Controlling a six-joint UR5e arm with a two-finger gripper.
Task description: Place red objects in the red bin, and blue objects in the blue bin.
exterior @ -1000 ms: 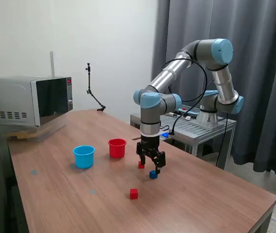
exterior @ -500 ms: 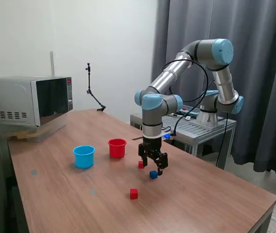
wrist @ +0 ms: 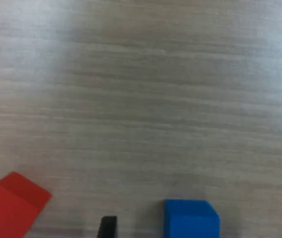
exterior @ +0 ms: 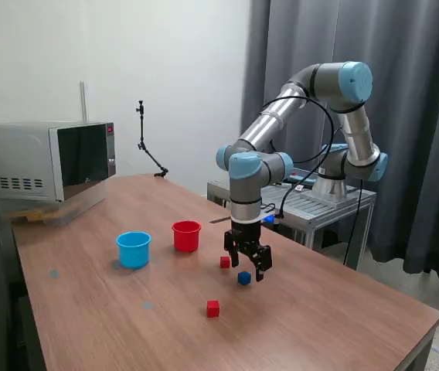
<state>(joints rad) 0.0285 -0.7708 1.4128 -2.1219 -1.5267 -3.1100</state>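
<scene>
- Nearest the camera, one red cube [exterior: 212, 308] sits alone on the counter [exterior: 320, 325].
- Blue cube [exterior: 243, 277] lies right under the tool [exterior: 249, 268], which is spread open and holding nothing.
- Second red cube [exterior: 225, 262] is close by; a sloppy descent could knock it.
- Farther back: red cup [exterior: 186, 235], blue cup [exterior: 134, 249].

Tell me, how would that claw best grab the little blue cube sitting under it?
Probably from straight above, pinching two opposite flat sides. The blue cube sits flat on the table, so only its top and sides are free. The nearest red cube stands apart from it, which seems to leave room for the fingers. The gripper hangs open just over it; the wrist view shows the cube between the fingertips.
</scene>
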